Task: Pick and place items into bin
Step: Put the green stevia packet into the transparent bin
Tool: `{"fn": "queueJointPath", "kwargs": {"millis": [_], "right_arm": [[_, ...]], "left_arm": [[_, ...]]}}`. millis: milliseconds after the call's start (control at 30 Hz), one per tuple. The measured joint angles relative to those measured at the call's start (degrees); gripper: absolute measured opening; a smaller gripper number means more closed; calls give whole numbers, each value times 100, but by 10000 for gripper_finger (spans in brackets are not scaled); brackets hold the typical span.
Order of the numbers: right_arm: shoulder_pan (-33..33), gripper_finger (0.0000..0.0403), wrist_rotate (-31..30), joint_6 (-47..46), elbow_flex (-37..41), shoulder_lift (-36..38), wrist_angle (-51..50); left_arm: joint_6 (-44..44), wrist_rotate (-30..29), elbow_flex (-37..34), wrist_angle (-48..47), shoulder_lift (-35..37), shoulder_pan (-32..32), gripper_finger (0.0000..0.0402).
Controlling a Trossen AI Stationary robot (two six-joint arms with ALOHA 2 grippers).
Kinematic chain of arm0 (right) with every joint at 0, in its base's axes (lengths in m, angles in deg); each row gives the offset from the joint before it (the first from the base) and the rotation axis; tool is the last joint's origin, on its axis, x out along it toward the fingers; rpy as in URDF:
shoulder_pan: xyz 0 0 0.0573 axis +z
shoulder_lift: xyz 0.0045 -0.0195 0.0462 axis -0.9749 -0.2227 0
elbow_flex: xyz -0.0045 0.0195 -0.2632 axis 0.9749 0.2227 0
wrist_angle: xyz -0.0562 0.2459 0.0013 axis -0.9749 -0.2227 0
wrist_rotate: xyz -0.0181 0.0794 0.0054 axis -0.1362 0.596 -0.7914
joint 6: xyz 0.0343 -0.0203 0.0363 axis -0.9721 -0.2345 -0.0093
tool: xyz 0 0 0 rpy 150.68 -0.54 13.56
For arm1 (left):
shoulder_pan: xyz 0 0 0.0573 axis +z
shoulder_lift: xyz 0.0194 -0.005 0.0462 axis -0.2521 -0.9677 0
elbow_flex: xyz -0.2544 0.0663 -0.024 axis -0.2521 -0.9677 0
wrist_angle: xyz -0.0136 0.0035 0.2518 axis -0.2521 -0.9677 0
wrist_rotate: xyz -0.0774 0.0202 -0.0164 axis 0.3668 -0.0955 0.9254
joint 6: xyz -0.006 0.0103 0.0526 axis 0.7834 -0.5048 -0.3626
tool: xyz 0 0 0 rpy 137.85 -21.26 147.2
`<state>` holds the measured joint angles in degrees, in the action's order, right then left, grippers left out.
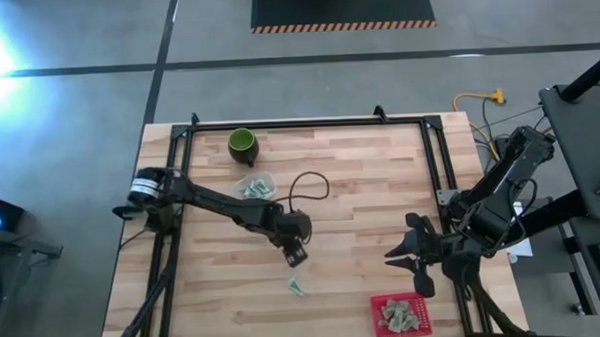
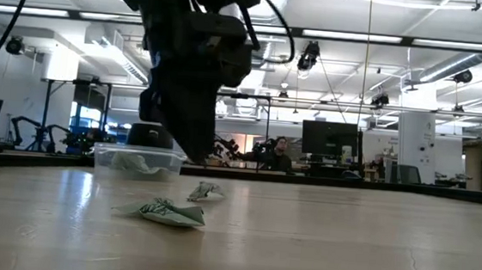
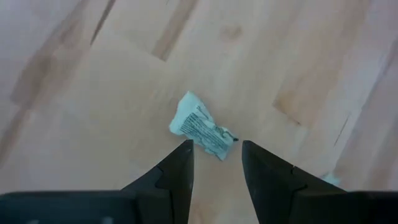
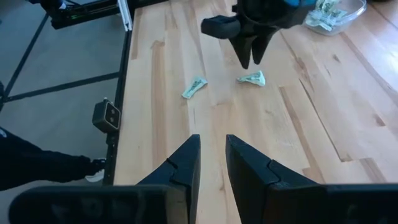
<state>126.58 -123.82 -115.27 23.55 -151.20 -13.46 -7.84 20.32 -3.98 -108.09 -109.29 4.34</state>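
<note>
Two small pale green-and-white packets lie flat on the wooden table: one just beyond my left gripper's fingertips, the other nearer the table's front edge. My left gripper hovers a little above the first packet, pointing steeply down, open, with nothing between its fingers. My right gripper waits high at the table's right, beyond the red bin, its fingers a narrow gap apart and holding nothing. The bin holds several packets.
A clear container with more packets sits behind the left arm, and a dark green cup stands near the far edge. A black cable loops over the table's middle. Black frame rails run along the sides.
</note>
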Motion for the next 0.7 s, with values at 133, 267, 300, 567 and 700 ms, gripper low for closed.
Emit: {"fn": "queueJointPath", "kwargs": {"millis": [133, 267, 300, 567, 700], "right_arm": [[0, 68, 0, -5, 0, 0, 8], [5, 68, 1, -16, 0, -4, 7], [4, 68, 9, -16, 0, -4, 1], [20, 68, 229, 243, 4, -4, -13], [20, 68, 247, 399, 9, -4, -31]], "left_arm": [[500, 269, 0, 62, -129, 5, 118], [873, 307, 0, 124, -212, 5, 119], [944, 299, 0, 122, -235, 5, 119], [1409, 107, -2, 141, -352, 2, 119], [1418, 103, 2, 367, -423, 2, 121]]}}
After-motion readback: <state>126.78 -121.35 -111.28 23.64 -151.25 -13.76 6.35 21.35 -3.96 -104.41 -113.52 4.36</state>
